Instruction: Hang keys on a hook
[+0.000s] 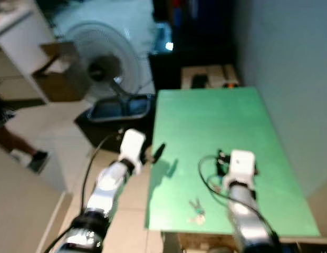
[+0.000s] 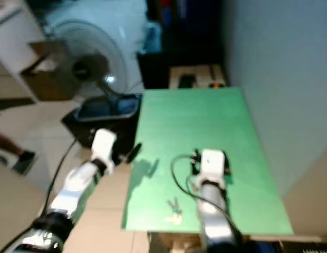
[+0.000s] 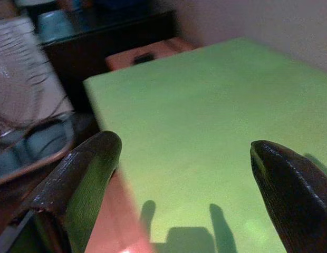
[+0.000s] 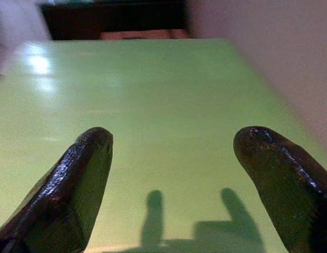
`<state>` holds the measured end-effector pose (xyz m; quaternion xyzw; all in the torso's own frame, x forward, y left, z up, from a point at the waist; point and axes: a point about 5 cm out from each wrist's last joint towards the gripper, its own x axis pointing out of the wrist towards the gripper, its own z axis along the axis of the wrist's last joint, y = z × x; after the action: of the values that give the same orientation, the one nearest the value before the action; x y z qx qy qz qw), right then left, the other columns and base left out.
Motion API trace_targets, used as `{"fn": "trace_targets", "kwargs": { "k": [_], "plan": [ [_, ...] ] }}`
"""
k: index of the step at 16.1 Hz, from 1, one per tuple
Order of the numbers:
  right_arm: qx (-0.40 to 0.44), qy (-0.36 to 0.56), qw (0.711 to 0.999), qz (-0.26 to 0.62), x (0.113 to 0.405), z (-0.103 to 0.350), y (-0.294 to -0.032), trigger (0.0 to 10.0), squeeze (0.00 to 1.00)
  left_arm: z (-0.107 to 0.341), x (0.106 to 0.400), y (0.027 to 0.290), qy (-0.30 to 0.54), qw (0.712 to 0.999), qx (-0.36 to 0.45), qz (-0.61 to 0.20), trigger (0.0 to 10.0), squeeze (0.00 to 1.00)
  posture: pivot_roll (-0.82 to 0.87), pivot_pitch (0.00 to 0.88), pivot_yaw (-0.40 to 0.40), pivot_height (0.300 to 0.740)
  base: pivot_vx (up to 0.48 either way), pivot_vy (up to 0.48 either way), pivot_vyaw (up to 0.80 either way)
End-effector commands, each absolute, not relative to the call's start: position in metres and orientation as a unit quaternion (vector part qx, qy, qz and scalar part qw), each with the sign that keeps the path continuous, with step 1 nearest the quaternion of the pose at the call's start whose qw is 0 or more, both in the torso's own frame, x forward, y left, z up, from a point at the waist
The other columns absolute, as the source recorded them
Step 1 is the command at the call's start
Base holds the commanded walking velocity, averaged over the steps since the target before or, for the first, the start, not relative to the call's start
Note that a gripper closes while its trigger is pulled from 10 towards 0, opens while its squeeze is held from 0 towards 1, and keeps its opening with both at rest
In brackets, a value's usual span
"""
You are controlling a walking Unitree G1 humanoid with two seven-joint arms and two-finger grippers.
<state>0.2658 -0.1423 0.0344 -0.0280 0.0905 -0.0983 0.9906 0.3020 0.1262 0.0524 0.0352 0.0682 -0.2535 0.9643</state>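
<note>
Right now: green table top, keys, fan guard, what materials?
Green table top: smooth, slight sheen, likely laminate or painted board; light glares off it. Keys: pale and glinting, probably metal; too blurred to confirm. Fan guard: thin radial wires, metal or plastic unclear.

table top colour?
Plain green, no pattern: the table top shows best in the left eye view, with the keys near its front edge.
</note>
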Motion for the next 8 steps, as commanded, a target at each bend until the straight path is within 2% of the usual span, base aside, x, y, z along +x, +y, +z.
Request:
{"fn": "trace_targets", "kwargs": {
  "k": [1, 5, 8],
  "plan": [
    [-0.005, 0.11, 0.989, -0.099, 0.268, 0.03, -0.139, 10.0, 0.0, 0.055, 0.301, 0.13, 0.065, 0.964, 0.04, -0.253, 10.0, 0.0, -0.23, 0.0, 0.196, 0.74, 0.0, 0.0, 0.0],
    [0.021, 0.128, 0.988, -0.088, 0.269, 0.023, -0.121, 10.0, 0.0, 0.057, 0.286, 0.152, 0.075, 0.961, 0.059, -0.259, 10.0, 0.0, -0.16, 0.0, 0.229, 0.74, 0.0, 0.0, 0.0],
    [-0.024, 0.14, 0.976, -0.162, 0.259, 0.014, -0.129, 10.0, 0.0, 0.058, 0.274, 0.166, 0.088, 0.96, 0.069, -0.256, 10.0, 0.0, -0.12, 0.017, 0.239, 0.74, 0.0, 0.0, 0.0]
  ]
}}
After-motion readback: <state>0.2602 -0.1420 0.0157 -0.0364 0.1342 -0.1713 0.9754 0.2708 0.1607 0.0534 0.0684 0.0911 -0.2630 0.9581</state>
